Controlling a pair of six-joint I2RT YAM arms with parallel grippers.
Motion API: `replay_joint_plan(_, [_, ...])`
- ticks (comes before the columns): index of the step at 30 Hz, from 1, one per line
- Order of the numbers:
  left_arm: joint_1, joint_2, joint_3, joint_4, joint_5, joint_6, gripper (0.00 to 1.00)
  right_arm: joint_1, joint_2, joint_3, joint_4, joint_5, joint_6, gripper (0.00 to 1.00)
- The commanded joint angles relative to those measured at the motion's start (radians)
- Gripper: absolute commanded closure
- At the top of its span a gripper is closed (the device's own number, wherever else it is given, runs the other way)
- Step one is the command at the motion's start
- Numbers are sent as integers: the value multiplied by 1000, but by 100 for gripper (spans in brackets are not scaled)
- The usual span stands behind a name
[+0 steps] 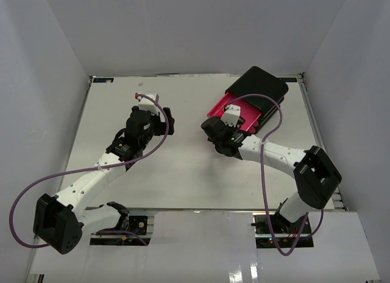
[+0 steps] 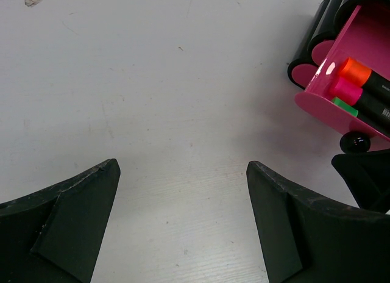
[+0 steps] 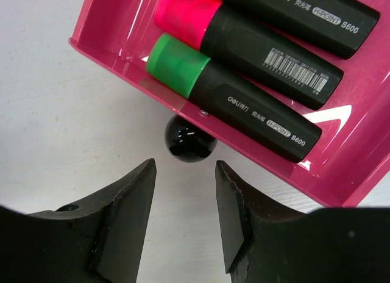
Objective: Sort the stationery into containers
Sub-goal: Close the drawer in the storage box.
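The black drawer box (image 1: 262,88) stands at the back right with its top pink drawer (image 1: 234,109) pulled out. In the right wrist view the open drawer (image 3: 122,66) holds three black highlighters: green-capped (image 3: 231,103), pink-capped (image 3: 256,48) and an orange-capped one at the top edge (image 3: 304,14). My right gripper (image 3: 186,185) is open and empty, just in front of the drawer's black knob (image 3: 190,138), not touching it. My left gripper (image 2: 183,191) is open wide and empty over bare table, left of the drawer (image 2: 341,88). No other stationery shows.
Two closed pink drawer fronts (image 2: 304,66) show under the open one in the left wrist view. White walls enclose the table (image 1: 183,173) on three sides. The right arm's cable (image 1: 268,130) loops over the drawer.
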Motion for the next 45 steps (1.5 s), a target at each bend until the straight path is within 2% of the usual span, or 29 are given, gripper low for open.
replay_joint_plan(1, [-3, -36, 27, 5, 14, 5, 4, -17, 15, 43, 9, 59, 55, 50])
replay_joint_plan(13, [-3, -36, 27, 7, 29, 2, 4, -36, 59, 85, 11, 85, 72, 51])
replay_joint_plan(16, [-3, -39, 26, 7, 28, 1, 4, -36, 59, 86, 15, 94, 68, 55])
replay_joint_plan(23, [-3, -42, 26, 7, 29, 1, 4, -42, 48, 86, 17, 117, 54, 73])
replay_joint_plan(29, [-3, -44, 26, 8, 29, 1, 4, -42, 15, 82, 15, 132, 45, 85])
replay_joint_plan(33, [-3, -47, 26, 8, 31, 1, 4, -43, -22, 76, 15, 146, 31, 87])
replay_joint_plan(45, [-3, -38, 24, 10, 32, 2, 4, -66, -39, 99, 18, 175, -5, 86])
